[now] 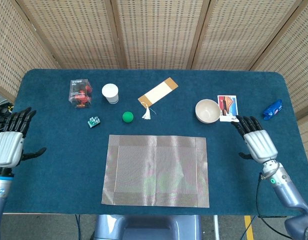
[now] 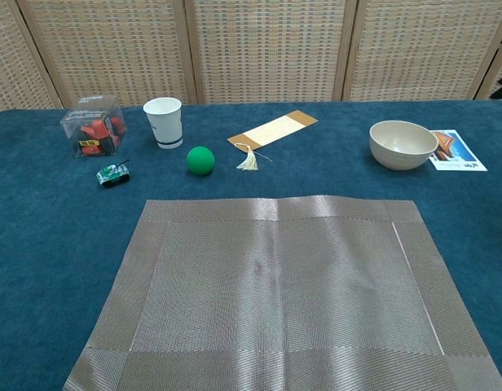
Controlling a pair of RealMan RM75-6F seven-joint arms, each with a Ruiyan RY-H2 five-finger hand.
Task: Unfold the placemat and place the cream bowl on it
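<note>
The grey woven placemat (image 1: 156,170) (image 2: 279,289) lies flat and fully spread at the table's front centre. The cream bowl (image 1: 207,110) (image 2: 402,143) stands upright on the blue cloth behind the mat's right corner, apart from it. My right hand (image 1: 256,142) hovers open to the front right of the bowl, fingers spread and pointing toward it, holding nothing. My left hand (image 1: 10,142) is open at the far left edge of the table, well away from the mat. Only my right hand's fingertips appear in the chest view.
Behind the mat sit a green ball (image 1: 127,117), a white cup (image 1: 110,93), a clear box of red pieces (image 1: 80,93), a small toy car (image 1: 94,121) and a tasselled bookmark (image 1: 157,92). A picture card (image 1: 228,108) lies beside the bowl; a blue packet (image 1: 272,109) lies far right.
</note>
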